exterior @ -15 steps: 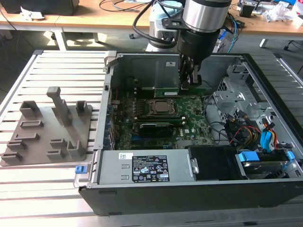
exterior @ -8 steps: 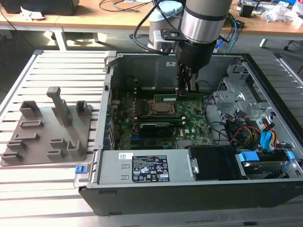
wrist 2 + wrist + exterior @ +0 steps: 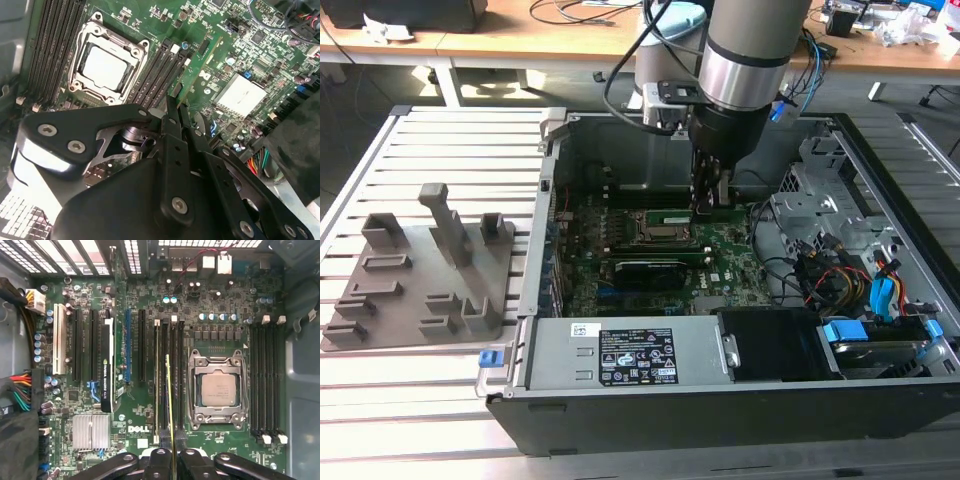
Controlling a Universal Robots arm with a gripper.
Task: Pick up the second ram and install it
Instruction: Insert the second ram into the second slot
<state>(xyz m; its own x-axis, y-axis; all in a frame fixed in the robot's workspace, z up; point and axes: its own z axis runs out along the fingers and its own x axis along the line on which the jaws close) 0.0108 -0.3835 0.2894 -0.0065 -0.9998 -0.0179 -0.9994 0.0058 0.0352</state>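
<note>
My gripper (image 3: 708, 203) reaches down into the open computer case and is shut on the second ram (image 3: 721, 211), a thin green stick held on edge. In the first wrist view the second ram (image 3: 169, 400) runs lengthwise out from between my black fingers (image 3: 159, 460), over the black memory slots (image 3: 164, 385) beside the CPU socket (image 3: 218, 390). The second wrist view shows the second ram (image 3: 199, 67) slanting away from the fingertips (image 3: 171, 116) above the motherboard (image 3: 225, 30). Whether the stick touches a slot I cannot tell.
The grey holder block (image 3: 420, 265) with upright posts stands on the slatted table at the exterior view's left. Inside the case (image 3: 620, 355) are a graphics card (image 3: 107, 375), a finned heatsink (image 3: 90, 432), a second bank of memory slots (image 3: 267, 380) and bundled cables (image 3: 840, 275).
</note>
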